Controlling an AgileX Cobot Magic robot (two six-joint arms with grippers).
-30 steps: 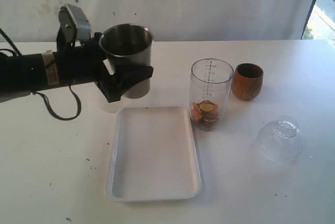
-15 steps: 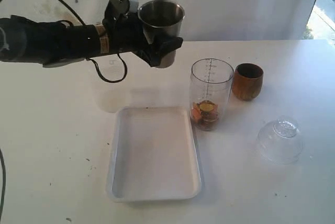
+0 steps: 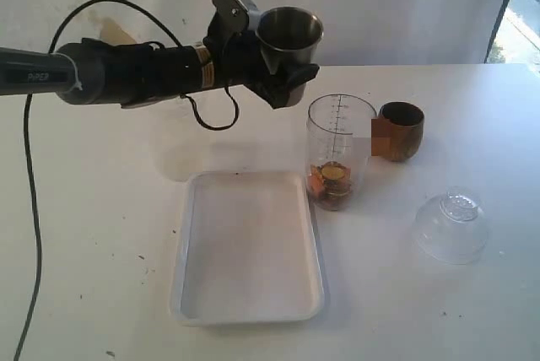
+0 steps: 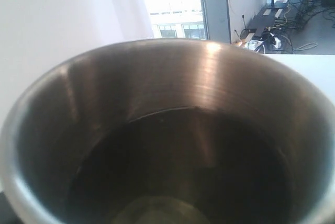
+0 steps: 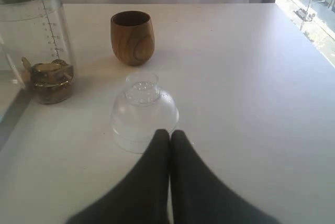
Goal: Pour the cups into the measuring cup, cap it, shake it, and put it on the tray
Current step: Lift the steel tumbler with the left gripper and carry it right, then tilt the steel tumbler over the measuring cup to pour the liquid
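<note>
CHANGE: left gripper (image 3: 285,84), fingers clasping the steel tumbler (image 3: 290,36), has carried it from frame left to upper centre, above-left of measuring cup (image 3: 340,152) | TUMBLER: upright, contents possibly unpoured, too dark to tell | RIGHT: right gripper (image 5: 169,136) pinched together, empty

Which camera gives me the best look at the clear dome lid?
The right wrist view: the lid sits close and whole, rim-down on the table, beyond the shut right gripper. The exterior view shows the lid smaller, toward the right. The left wrist view shows only the inside of the steel cup.
</note>
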